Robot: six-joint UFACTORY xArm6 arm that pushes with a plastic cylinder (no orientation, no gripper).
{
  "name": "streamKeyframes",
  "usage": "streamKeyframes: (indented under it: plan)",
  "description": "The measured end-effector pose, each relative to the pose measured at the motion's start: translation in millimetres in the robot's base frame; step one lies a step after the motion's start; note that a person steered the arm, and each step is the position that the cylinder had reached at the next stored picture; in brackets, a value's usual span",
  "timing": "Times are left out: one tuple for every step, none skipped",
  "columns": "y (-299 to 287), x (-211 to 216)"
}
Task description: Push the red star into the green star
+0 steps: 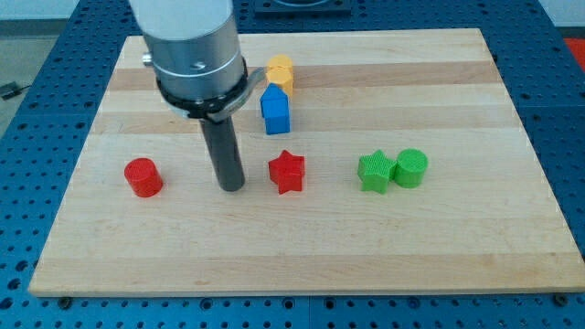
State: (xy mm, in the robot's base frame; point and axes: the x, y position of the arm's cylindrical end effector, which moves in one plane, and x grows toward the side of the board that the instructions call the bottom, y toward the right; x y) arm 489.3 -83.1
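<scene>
The red star [286, 172] lies near the middle of the wooden board [302, 247]. The green star [375, 171] lies to its right, some way apart from it, and touches a green cylinder [410, 168] on its own right side. My tip [232, 186] rests on the board just left of the red star, with a small gap between them. The tip, the red star and the green star stand roughly in one line across the view.
A red cylinder [143, 177] stands at the view's left, left of my tip. A blue block [275, 111] and a yellow block [280, 71] stand together above the red star, towards the view's top. The arm's grey housing [190, 46] covers the board's upper left.
</scene>
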Motion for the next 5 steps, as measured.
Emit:
streamKeyframes:
  plan:
    - [42.8,-0.3]
    - [75.8,-1.3]
    - [53.9,-1.3]
    - [17.3,-13.0]
    - [21.3,-26.8]
